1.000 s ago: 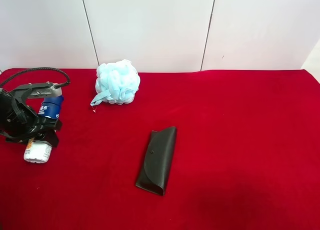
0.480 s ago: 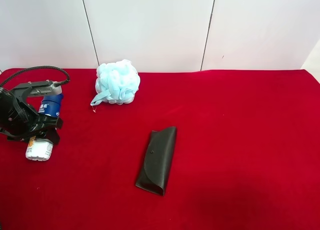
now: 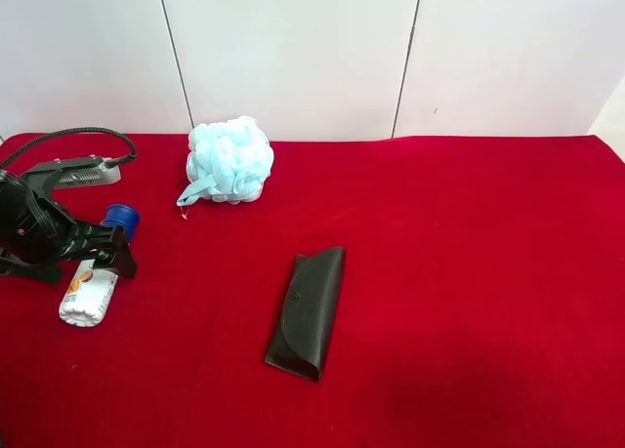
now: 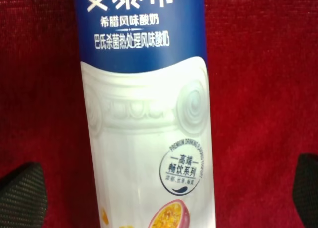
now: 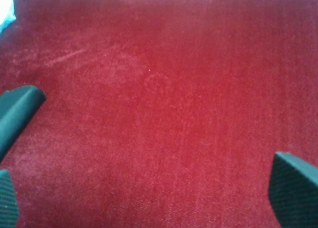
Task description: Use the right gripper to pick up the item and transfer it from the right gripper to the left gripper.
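Observation:
The item, a small bottle with a white body and a blue cap, lies on the red cloth at the exterior high view's left. The left gripper hangs over it with its jaws spread on either side. In the left wrist view the bottle fills the middle. The left gripper is open there, its fingertips clear of the bottle at both edges. The right gripper is open and empty over bare red cloth, and is out of the exterior high view.
A light blue mesh bath sponge sits at the back of the red cloth, near the white wall. A flat black glasses case lies in the middle. The left arm's ribbed cable loops above the gripper.
The left gripper's jaws have spread off the bottle. The bottle has shifted slightly right and now lies free on the cloth, its cap showing beside the gripper.

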{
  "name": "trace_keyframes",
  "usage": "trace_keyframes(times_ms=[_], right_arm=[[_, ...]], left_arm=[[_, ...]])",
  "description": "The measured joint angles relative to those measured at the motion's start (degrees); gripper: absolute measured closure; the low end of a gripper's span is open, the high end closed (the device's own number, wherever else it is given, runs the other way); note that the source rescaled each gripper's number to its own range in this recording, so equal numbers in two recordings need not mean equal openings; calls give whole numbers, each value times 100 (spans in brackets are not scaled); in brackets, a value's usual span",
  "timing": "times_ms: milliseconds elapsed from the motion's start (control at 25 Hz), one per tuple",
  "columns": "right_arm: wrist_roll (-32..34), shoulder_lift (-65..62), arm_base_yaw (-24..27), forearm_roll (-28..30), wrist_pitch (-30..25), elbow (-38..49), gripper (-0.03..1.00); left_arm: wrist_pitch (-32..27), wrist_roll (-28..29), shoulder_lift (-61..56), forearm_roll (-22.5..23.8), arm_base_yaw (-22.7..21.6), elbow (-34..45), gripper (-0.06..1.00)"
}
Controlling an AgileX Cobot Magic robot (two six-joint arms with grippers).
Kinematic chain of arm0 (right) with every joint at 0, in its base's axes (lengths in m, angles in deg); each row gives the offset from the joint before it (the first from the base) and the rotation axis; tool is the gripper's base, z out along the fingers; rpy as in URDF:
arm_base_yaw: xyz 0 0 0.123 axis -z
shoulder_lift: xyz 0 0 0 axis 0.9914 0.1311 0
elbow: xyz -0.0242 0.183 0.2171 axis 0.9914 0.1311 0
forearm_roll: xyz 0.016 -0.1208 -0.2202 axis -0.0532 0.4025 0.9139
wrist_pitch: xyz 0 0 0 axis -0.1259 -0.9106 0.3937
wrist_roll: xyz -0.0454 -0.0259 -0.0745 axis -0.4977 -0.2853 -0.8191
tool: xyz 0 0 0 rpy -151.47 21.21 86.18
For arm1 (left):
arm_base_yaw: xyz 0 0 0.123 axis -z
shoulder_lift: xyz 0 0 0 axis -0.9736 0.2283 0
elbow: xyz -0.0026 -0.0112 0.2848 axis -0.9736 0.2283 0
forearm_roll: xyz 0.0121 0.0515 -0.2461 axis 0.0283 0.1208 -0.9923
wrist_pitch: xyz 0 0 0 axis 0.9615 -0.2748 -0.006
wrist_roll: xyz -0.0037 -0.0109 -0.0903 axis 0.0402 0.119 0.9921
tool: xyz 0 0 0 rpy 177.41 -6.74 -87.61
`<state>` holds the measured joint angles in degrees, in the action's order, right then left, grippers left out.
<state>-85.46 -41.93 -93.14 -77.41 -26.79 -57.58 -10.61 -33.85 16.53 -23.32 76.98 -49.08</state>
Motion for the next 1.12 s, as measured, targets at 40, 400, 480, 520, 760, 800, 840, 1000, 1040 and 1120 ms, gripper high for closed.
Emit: trace_keyframes(times_ms=[40, 400, 480, 520, 760, 800, 840, 1000, 1040, 1120], right_arm=[[0, 0, 0, 0, 0, 0, -3], [0, 0, 0, 0, 0, 0, -3], [0, 0, 0, 0, 0, 0, -3], [0, 0, 0, 0, 0, 0, -3], [0, 0, 0, 0, 0, 0, -3], [0, 0, 0, 0, 0, 0, -3], [0, 0, 0, 0, 0, 0, -3], [0, 0, 0, 0, 0, 0, -3], [0, 0, 0, 0, 0, 0, -3], [0, 0, 0, 0, 0, 0, -3]], left_arm=[[0, 8, 0, 0, 0, 0, -5], [-1405, 100, -72, 31, -6, -766, -5], [-1898, 260, -239, 154, -6, -1102, -5], [-2126, 373, -380, 245, -6, -1275, -5], [-3004, 774, -1727, 758, -6, -1874, -5], [-3115, 818, -2043, 827, -6, -1896, -5], [-3229, 855, -2361, 895, -6, -1905, -5], [-3685, 941, -3525, 1102, -6, -1910, -5], [-3776, 942, -3765, 1158, -6, -1910, -5], [-3986, 942, -4323, 1243, -6, -1910, -5]])
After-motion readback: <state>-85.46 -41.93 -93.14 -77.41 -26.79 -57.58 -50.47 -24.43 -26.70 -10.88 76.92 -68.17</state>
